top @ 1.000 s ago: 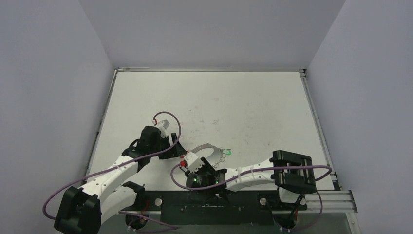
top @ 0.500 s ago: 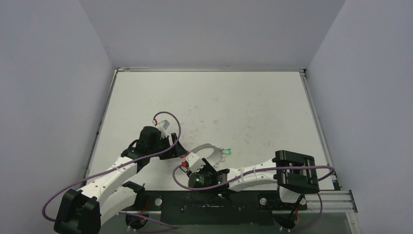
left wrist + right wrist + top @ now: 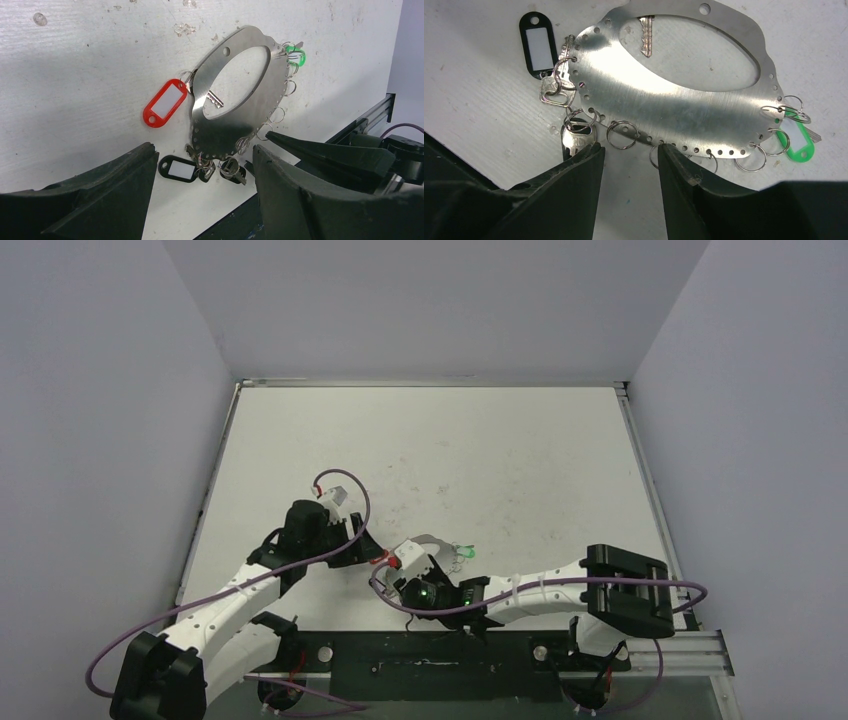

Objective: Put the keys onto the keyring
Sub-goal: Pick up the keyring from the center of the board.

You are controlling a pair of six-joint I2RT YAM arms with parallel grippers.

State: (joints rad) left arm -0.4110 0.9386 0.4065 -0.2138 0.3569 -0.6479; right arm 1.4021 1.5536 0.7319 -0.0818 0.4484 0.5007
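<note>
The keyring [image 3: 684,100], a flat steel oval with a cut-out middle, lay flat on the surface [image 3: 500,460] near its 6 o'clock edge in the top view, between the 2 pincers. In the right wrist view its long axis ran from 10 to 4 o'clock. The green-tagged key [image 3: 799,142] sat at the 4 o'clock end. In the left wrist view the red-tagged key [image 3: 164,103] lay at the oval's 9 o'clock side, its blade inside the cut-out pointing toward 4 o'clock. A black tag [image 3: 538,45] lay at the 10 o'clock end in the right wrist view. The right pincer [image 3: 629,147] was released, jaws partly apart at the oval's 6 o'clock rim, a small ring [image 3: 623,134] just beyond the gap. The left pincer [image 3: 202,150] was released wide, grasping nothing.
</note>
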